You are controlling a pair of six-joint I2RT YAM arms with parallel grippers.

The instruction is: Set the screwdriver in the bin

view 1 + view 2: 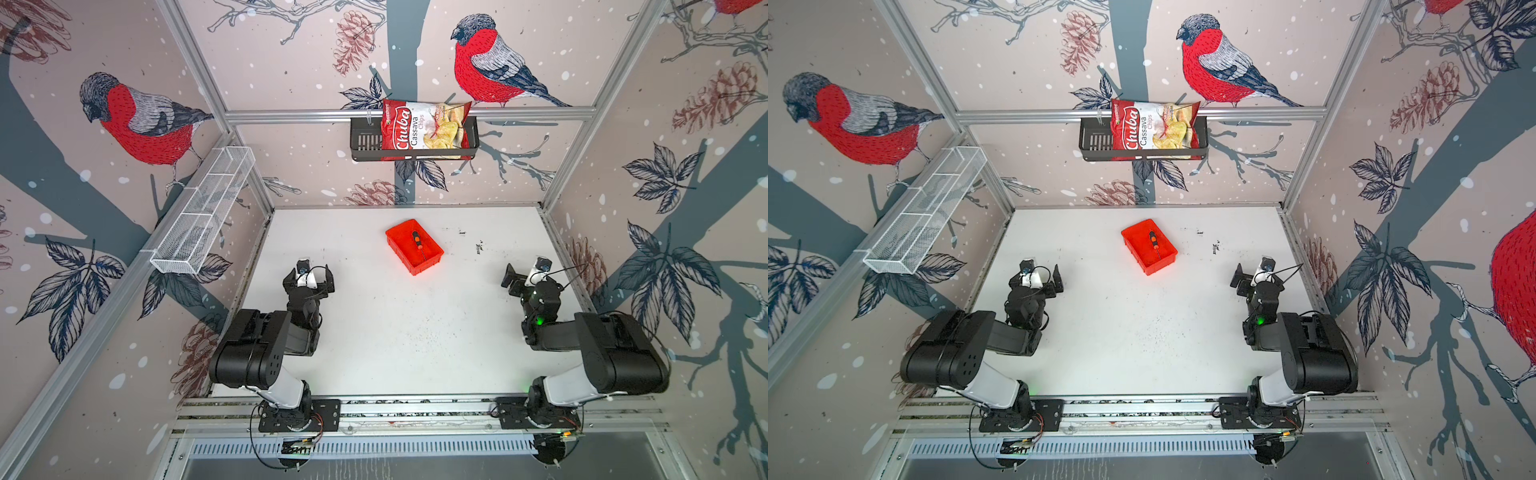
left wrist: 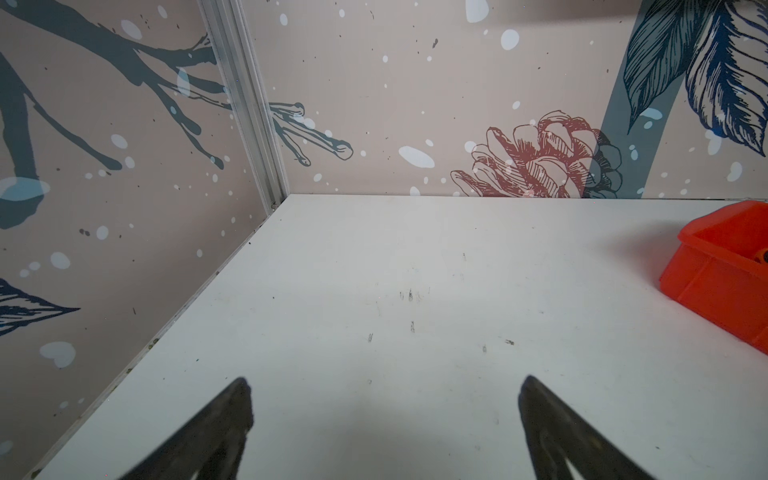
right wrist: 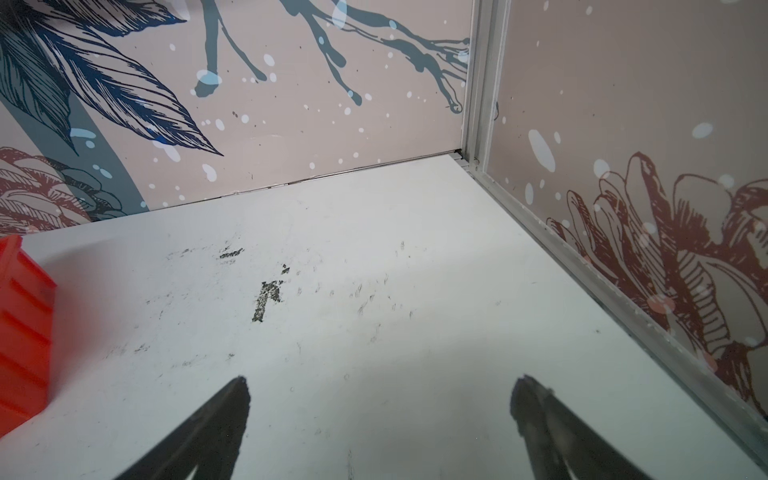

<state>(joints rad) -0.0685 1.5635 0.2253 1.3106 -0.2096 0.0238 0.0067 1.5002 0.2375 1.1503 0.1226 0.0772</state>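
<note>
left wrist view: the left gripper [image 2: 386, 381] is seen spread wide with nothing between its jaws. only bare table [image 2: 374, 270] lies ahead of it, and the bin [image 2: 723, 286] is caught partly in shot. in the right wrist view the right gripper [image 3: 383, 381] is likewise found fully parted and empty, with the bin's ribbed wall glimpsed alongside. in both top views the grippers are seen held low at either side. the bin is set farther out between them, toward the back wall [image 1: 374, 183], about equally far from each. the screwdriver [image 1: 417, 241] is seen lying flat inside the bin. its handle is turned to the back wall and its shaft toward the arms, roughly along the bin's long side. the task is judged done, and no reach is called for.
</note>
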